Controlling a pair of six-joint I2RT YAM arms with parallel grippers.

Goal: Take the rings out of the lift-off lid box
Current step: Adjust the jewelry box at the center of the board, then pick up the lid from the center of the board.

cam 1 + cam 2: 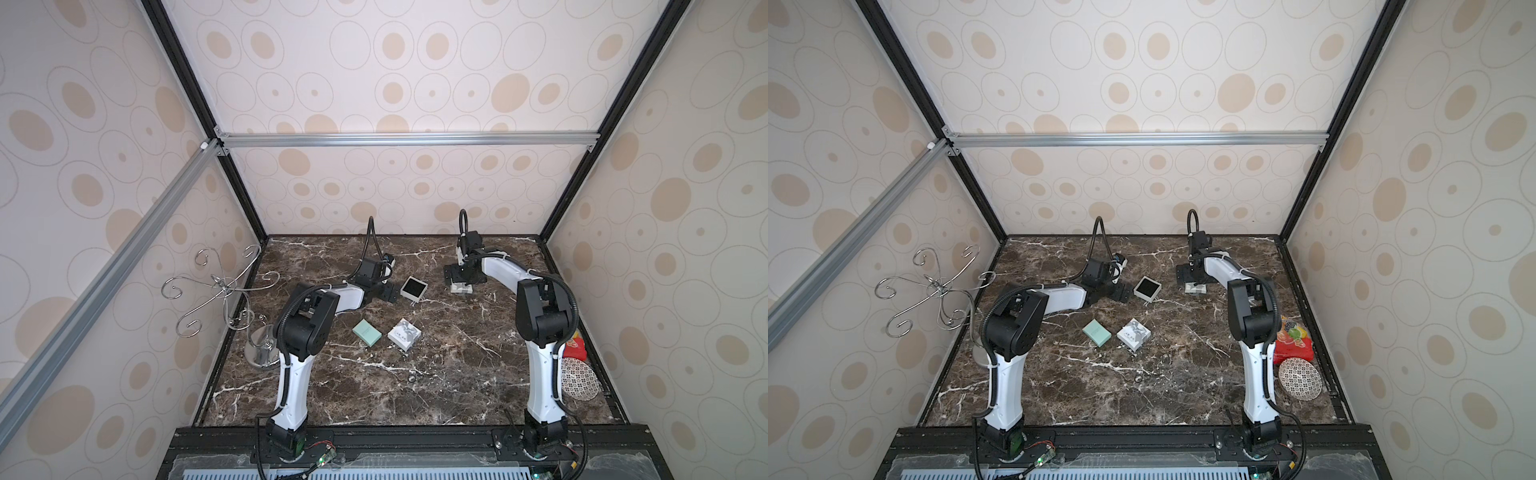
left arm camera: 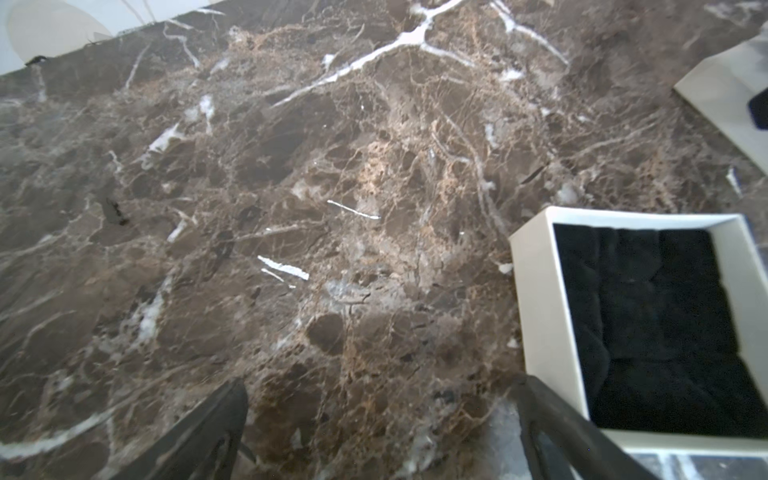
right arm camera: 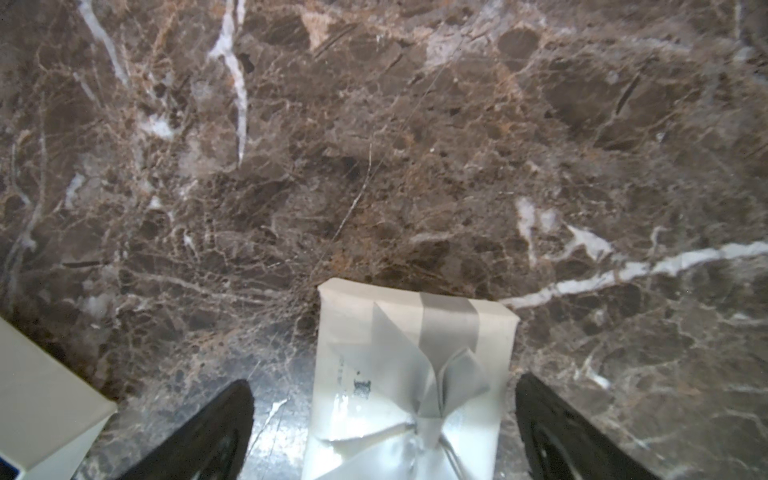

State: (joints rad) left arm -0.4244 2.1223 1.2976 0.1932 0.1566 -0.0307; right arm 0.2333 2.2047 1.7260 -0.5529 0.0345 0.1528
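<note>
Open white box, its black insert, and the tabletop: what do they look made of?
Open box: matte off-white cardboard, judging by thin stiff walls. Black insert: velvet-like fabric or foam, soft creases, no shine. Tabletop: glossy brown marble look with white veins; possibly printed laminate.

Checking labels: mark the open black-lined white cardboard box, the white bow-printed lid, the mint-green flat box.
open black-lined white cardboard box [image 2: 648, 316]: left wrist view, lining.
white bow-printed lid [image 3: 440, 374]: right wrist view, bow.
mint-green flat box [image 1: 367, 332]: in a top view, top face.

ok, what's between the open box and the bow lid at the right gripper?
Bare marble tabletop and one finger of the right gripper, seen in the right wrist view; nothing else separates open box from lid.
</note>
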